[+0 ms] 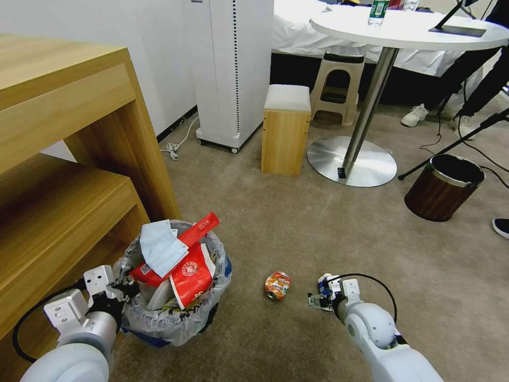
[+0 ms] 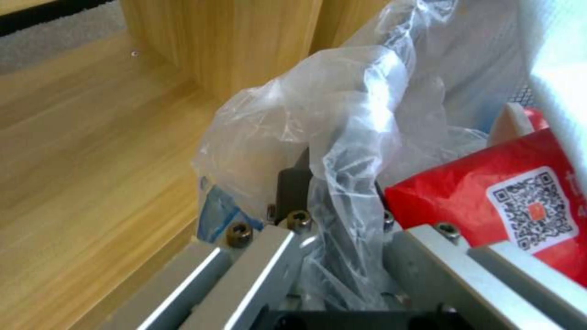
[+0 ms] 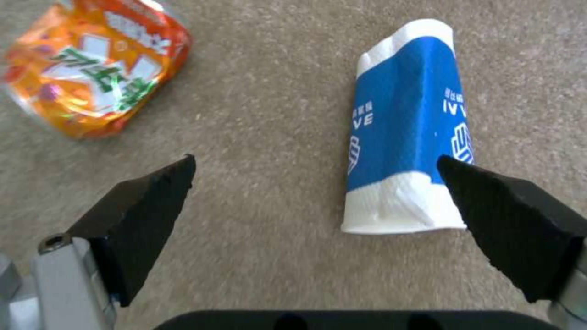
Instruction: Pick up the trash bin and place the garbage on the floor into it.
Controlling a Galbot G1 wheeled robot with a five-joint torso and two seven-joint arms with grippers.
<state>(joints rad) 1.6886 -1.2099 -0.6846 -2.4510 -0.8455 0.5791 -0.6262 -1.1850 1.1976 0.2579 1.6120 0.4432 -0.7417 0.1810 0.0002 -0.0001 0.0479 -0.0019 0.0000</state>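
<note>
The bin (image 1: 175, 313) stands on the carpet (image 1: 297, 223) just beside the wooden shelf unit (image 1: 63, 175), nearly full: red wrappers (image 1: 191, 273), a pale blue face mask (image 1: 159, 246) and a white slipper sit heaped above its rim. The left gripper (image 1: 119, 284) is at the rim on the side nearest the shelf unit, and in the left wrist view its jaws are clenched on just the clear liner (image 2: 342, 151) bunched between them. Two pieces remain on the carpet to the right of the bin: a crushed orange can (image 1: 277, 285) near it, and farther out a flattened blue-and-white paper cup (image 3: 407, 128). The right gripper (image 3: 318, 201) hangs low over the carpet with its jaws spread wide, the cup lying just inside one black fingertip (image 3: 489, 201) and the can off beyond the other. The cup looks very light and soft, already squashed, so it should give under a pinch; across its narrow flattened width near the middle seems the surest hold. The can looks light but stiffer, with slick creased metal that may slip. The liner is thin and likely to tear or slide.
</note>
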